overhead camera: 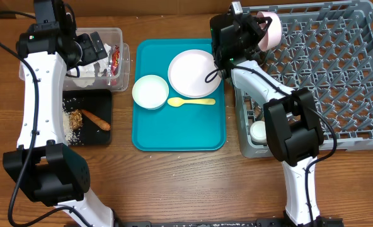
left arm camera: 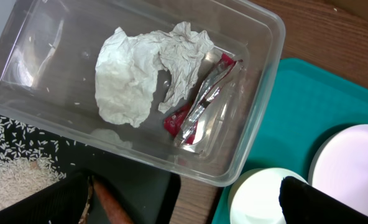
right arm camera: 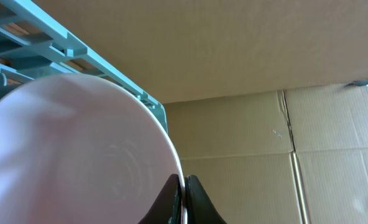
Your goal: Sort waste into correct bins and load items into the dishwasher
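Right claw (right arm camera: 183, 188) is pinched tight on the rim of the pink bowl (right arm camera: 78, 149), which is tipped on edge at the upper-left corner of the grey dish rack (overhead camera: 338, 75). That's a thin grip, only the lip between two fingers.

First risk: the bowl pivots in the pinch on the way down, knocks a peg and ends up flat across the pegs instead of slotted between them. Second risk: if it is let go too high, it could roll over the rack wall toward the teal tray (overhead camera: 174, 135), where the white plate (overhead camera: 191, 72), white bowl (overhead camera: 150, 91) and yellow spoon (overhead camera: 191, 101) wait. A small white cup (overhead camera: 258, 131) sits in the rack's lower-left corner, well apart from the action.

At the upper left of the frame, the left claw (overhead camera: 91, 45) is spread wide and empty over the clear tub (left arm camera: 258, 93). Crumpled paper (left arm camera: 137, 74) and a red foil wrapper (left arm camera: 199, 106) lie inside it. Rice (left arm camera: 10, 155), a carrot-like stick (overhead camera: 96, 119) and a brown lump (overhead camera: 76, 118) lie in the black tray (overhead camera: 99, 136).

The hazard here is a careless descent that clips the tub wall and shoves it. The two arms could also collide if both reach for the teal tray at once.
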Robot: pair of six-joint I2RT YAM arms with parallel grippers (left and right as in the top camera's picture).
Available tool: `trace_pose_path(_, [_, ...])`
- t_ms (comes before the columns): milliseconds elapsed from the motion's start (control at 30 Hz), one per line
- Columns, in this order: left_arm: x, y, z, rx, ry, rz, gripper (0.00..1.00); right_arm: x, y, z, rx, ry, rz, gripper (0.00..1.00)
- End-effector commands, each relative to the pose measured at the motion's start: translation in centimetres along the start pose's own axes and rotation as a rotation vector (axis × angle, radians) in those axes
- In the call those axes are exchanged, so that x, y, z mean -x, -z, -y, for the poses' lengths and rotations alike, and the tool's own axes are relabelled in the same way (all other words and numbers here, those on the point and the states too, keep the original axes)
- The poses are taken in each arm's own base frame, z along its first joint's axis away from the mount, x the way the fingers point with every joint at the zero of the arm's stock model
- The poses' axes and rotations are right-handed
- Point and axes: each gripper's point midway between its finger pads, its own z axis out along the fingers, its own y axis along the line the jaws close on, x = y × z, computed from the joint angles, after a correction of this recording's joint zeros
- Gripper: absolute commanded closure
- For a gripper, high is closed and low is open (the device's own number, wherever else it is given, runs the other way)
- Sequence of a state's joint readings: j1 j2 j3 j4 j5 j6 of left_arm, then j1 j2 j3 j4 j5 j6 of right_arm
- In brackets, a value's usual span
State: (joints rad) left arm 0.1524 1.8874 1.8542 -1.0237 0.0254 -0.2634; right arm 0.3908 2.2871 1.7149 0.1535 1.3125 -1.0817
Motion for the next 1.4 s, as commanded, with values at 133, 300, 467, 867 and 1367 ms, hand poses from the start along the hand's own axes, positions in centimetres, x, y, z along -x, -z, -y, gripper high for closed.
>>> trace_pose_path(133, [0.6, 0.4, 0.3, -0.008, 0.011, 0.020, 0.00, 1.9, 1.4, -1.5, 0.045, 0.005, 0.088, 0.79])
trace_pose_path(300, [0.6, 0.4, 0.3, -0.008, 0.011, 0.020, 0.00, 2.9, 2.8, -1.9, 0.062, 0.008, 0.130, 0.54])
trace_pose_path(467, [0.6, 0.4, 0.3, -0.008, 0.011, 0.020, 0.00, 3.5, 3.7, -0.9, 0.030, -0.072, 0.136, 0.00])
trace_pose_path(867, [0.6, 0.4, 0.3, -0.008, 0.011, 0.020, 0.00, 5.5, 6.4, 6.5, -0.069, -0.292, 0.213, 0.00])
trace_pose_path(1367, [0.6, 0.4, 0.3, -0.008, 0.011, 0.020, 0.00, 8.2, 13.3, 2.3, 0.074, -0.341, 0.351, 0.00])
